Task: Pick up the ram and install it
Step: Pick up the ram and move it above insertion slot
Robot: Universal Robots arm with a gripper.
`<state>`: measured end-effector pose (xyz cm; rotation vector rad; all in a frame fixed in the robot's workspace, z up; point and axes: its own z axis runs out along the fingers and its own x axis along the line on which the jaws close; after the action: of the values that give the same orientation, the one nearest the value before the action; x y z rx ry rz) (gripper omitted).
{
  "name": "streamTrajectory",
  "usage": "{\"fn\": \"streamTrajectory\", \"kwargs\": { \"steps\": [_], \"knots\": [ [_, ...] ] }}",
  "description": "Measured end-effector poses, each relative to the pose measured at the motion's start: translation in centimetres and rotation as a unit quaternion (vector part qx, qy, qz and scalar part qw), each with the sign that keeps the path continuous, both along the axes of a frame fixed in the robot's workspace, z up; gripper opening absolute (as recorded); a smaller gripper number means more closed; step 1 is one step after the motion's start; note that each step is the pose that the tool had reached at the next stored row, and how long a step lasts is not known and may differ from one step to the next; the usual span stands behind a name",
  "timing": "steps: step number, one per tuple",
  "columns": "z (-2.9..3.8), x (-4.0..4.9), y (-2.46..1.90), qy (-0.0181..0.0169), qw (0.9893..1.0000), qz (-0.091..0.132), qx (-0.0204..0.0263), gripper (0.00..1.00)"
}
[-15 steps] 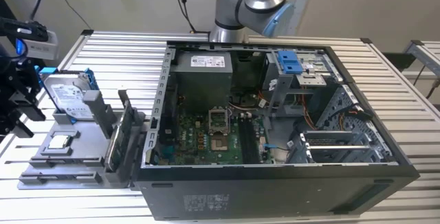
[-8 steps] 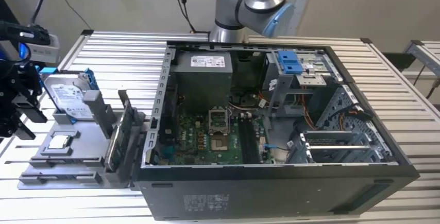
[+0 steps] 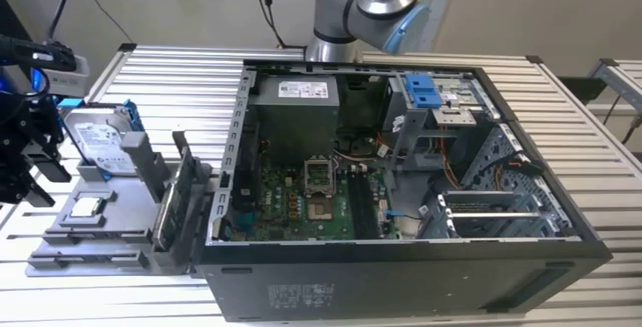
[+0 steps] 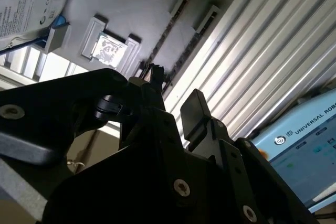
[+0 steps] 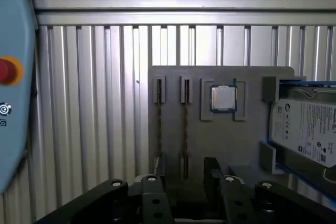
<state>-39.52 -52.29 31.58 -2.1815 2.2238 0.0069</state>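
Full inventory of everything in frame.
ram: two, dark, on edge in tray slots
processor chip: one, silver, tray pocket beside the ram
hard drive: one, silver in blue bracket, on tray
circuit board: one, green, on edge at tray side nearest case
tray: one, grey, on the table
computer case: one, black, open, mid-table
table: one, silver, slatted
pendant: one, light blue, near the tray
arm: one, silver-blue, behind the case
gripper: one, black, open, at the tray's ram slots

Dark ram (image 5: 185, 129), grey tray (image 5: 247, 142), silver drive (image 5: 304, 129), green motherboard (image 3: 291, 201).

open computer case (image 3: 401, 286) beside grey tray (image 3: 119, 201) holding hard drive (image 3: 101, 143).
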Motion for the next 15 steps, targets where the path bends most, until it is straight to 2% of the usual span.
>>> {"fn": "streamTrajectory", "kwargs": {
  "steps": [7,15],
  "knots": [
    [-0.67,0.0,0.0,0.0,1.0,0.006,0.0,0.42],
    [-1.87,-0.13,0.0,0.0,0.9998,0.02,0.0,0.42]
  ]
}}
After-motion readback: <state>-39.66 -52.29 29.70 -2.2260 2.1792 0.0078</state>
